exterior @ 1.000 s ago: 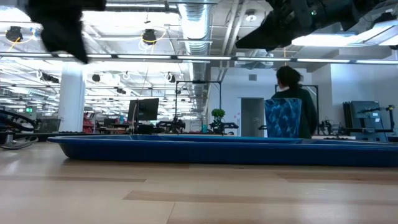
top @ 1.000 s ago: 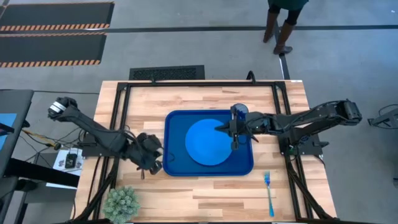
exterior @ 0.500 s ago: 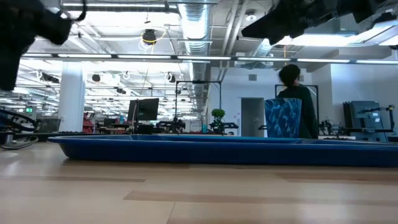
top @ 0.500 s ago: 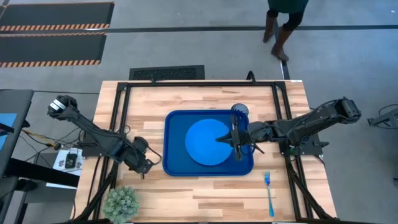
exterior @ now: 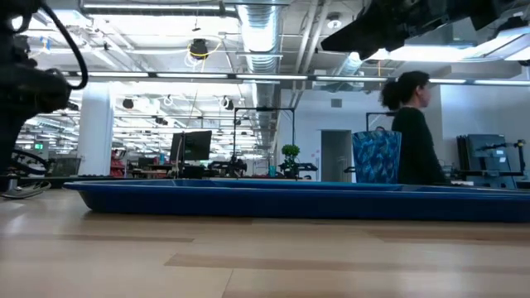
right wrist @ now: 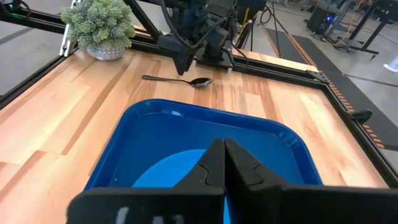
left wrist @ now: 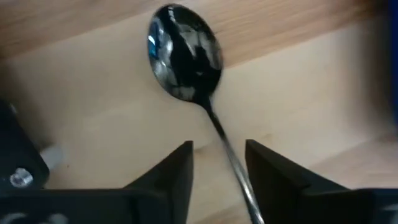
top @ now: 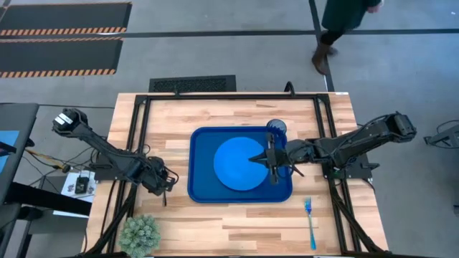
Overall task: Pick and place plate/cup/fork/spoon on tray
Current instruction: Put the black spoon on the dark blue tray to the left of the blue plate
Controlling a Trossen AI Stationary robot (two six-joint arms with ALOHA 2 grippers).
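Straddling spoon (left wrist: pixel 186 59): left fingers (left wrist: pixel 171 171)

an open-plan robotics lab or industrial workspace: exposed silver ventilation ducts (exterior: pixel 258 33) and strip lights run along the ceiling, dark computer monitors (exterior: pixel 192 146) stand at distant benches at centre left, black-and-orange hazard-striped floor mats (top: pixel 61 39) lie at upper left on grey concrete, and a person (exterior: pixel 412 128) walks past at right.
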